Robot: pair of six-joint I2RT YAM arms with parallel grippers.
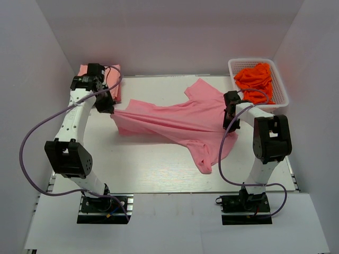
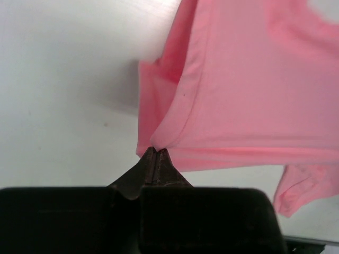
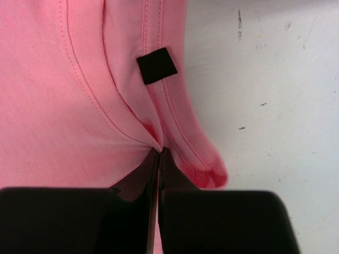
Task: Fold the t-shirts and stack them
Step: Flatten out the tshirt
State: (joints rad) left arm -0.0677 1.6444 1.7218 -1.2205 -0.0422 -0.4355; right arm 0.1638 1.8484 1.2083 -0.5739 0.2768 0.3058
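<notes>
White table [image 1: 159, 174], and the pink shirt [image 1: 175, 119] stretches across its middle. At its left edge the left gripper [image 2: 154, 153] is clamped on the hem, and the right gripper [image 3: 160, 153] is pinched shut on its collar. Only the right wrist view catches a black tag [image 3: 157, 65]. Overhead alone shows orange shirts [image 1: 254, 76] in the far-right basket [image 1: 279, 87] and a peach stack [image 1: 83, 70] far left, half hidden by the arm.

Left arm [image 1: 74, 119] and right arm [image 1: 270, 138] reaching forward, left claw [image 2: 156, 153] and right claw [image 3: 160, 153] pinched closed.
</notes>
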